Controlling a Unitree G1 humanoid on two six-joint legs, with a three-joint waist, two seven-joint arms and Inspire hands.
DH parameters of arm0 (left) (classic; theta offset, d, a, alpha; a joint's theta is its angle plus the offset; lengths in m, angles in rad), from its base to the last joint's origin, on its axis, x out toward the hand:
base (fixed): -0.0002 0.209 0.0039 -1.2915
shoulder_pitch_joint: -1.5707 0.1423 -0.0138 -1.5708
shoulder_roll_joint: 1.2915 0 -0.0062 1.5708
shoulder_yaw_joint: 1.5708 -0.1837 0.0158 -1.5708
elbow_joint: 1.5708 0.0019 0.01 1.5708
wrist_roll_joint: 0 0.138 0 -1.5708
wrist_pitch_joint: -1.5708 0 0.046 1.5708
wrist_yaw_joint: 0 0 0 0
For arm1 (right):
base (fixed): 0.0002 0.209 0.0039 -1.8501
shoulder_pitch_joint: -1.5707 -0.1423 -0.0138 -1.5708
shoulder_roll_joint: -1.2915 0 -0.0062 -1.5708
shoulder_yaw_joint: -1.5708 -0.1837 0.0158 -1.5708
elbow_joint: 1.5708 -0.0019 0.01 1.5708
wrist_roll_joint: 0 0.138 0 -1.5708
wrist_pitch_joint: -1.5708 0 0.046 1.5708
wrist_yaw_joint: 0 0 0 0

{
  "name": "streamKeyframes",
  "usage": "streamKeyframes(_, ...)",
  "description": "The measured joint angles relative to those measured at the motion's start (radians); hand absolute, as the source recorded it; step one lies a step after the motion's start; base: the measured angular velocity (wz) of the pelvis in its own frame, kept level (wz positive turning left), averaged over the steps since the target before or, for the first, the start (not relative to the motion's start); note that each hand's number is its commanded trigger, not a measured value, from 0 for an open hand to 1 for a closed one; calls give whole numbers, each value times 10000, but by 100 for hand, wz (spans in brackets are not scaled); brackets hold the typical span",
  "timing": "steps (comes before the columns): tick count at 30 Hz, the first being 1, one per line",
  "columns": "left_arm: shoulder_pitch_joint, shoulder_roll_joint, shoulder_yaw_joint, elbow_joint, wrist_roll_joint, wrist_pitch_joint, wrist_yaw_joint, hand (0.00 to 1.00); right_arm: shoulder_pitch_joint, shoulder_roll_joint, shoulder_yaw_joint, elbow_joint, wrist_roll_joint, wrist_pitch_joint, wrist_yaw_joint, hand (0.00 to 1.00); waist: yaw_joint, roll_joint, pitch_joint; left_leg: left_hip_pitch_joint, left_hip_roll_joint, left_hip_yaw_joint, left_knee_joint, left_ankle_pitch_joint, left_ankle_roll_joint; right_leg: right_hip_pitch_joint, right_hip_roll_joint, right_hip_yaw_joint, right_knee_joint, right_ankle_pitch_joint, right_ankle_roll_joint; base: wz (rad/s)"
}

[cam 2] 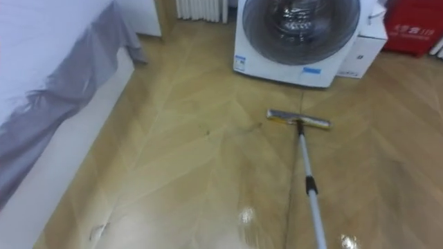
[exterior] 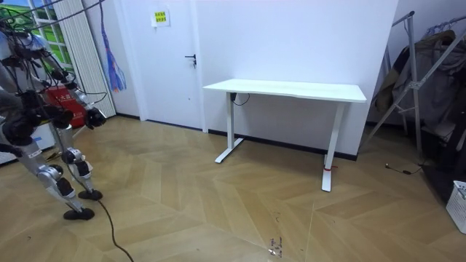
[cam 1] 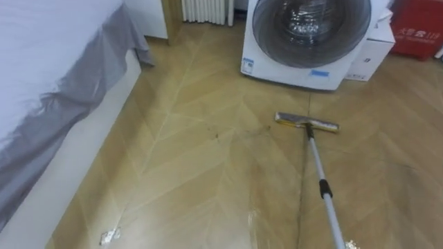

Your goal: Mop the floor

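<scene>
While the flat yellow-and-grey mop head (cam 1: 306,122) is lying on the pale herringbone wooden floor (cam 1: 208,180) near the white front-loading washing machine (cam 1: 308,41), with its long silver pole (cam 1: 323,187) running back toward our lower right, we are judging the stroke to be at its far reach. Next we are expecting a steady pull back, steering the head over the dark smudges (cam 1: 228,131) to its left. The hands (exterior: 92,116) are showing too small for us to tell whether they are open or clamped on the pole.
</scene>
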Motion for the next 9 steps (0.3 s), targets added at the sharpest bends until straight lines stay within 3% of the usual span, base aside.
streamKeyframes(8,-325,115,96,-65,-66,68,42,0,-32,2,-575,-920,-796,364,-134,100,12,-175,23,376,87,66,-265,3,0,304,160,148,-310,164,-3,-8)
streamKeyframes(9,-316,132,99,-157,-48,58,41,0,-47,1,-758,-1115,-911,399,-132,100,21,-191,59,431,135,92,-282,5,2,302,172,182,-313,173,-4,-7)
